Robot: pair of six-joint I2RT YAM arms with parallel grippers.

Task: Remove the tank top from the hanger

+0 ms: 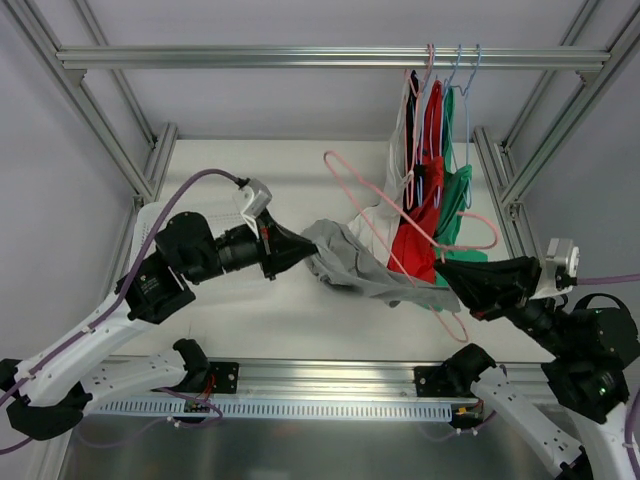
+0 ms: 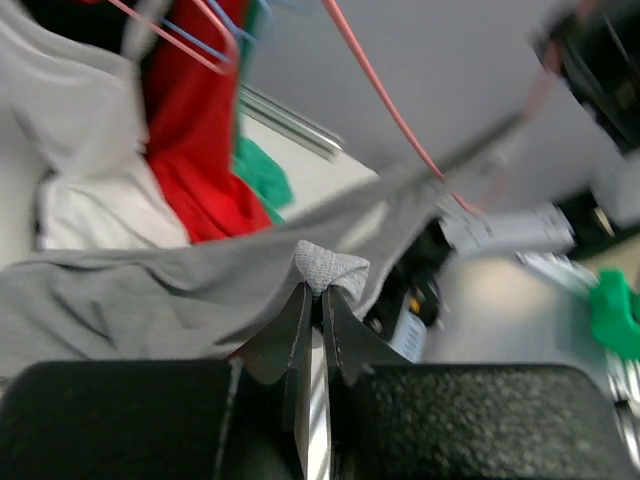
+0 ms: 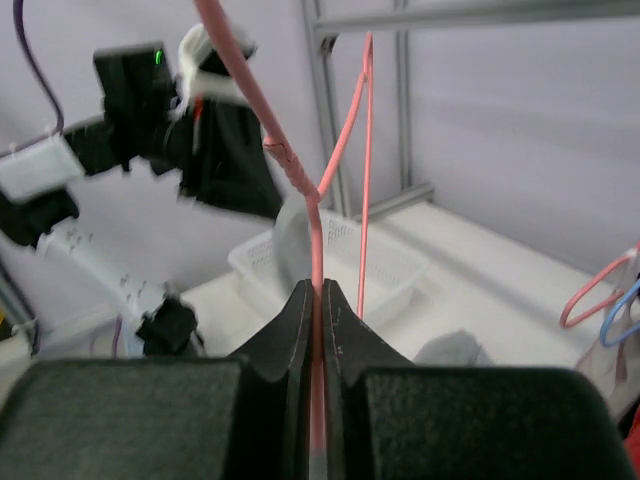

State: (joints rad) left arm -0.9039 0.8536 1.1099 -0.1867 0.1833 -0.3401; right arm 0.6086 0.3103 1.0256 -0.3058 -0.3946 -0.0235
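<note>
1. Grey soft fabric is stretching across the top external view. The light grey sleeveless tank top [image 1: 352, 262] is running from the thin pink wire hanger [image 1: 460, 330] out to that hanger's left.
2. The left gripper [image 1: 305, 250] is clenching the tank top's far-left end. The right gripper [image 1: 443, 265] is clamping the hanger's wire on its right side. The cloth's right end is lying over the hanger's lower wire.
3. Behind the hanger, a white top [image 1: 400, 165], a red top [image 1: 418, 240] and a green top [image 1: 456, 195] are hanging from a horizontal aluminium rail [image 1: 250, 58].
4. In the left wrist view, the left gripper [image 2: 320, 292] is pinching a small fold of the tank top [image 2: 150, 300] between closed fingers. The hanger [image 2: 390, 110] is slanting above the cloth. The red top [image 2: 195, 150] and the white top [image 2: 90, 205] are showing to the hanger's left.
5. In the right wrist view, the right gripper [image 3: 317, 292] is squeezing the hanger [image 3: 316, 240] tight, and its wire is rising straight out of the jaws. A white mesh plastic basket [image 3: 345, 262] is sitting behind the hanger. The left arm is appearing blurred to the hanger's left.
</note>
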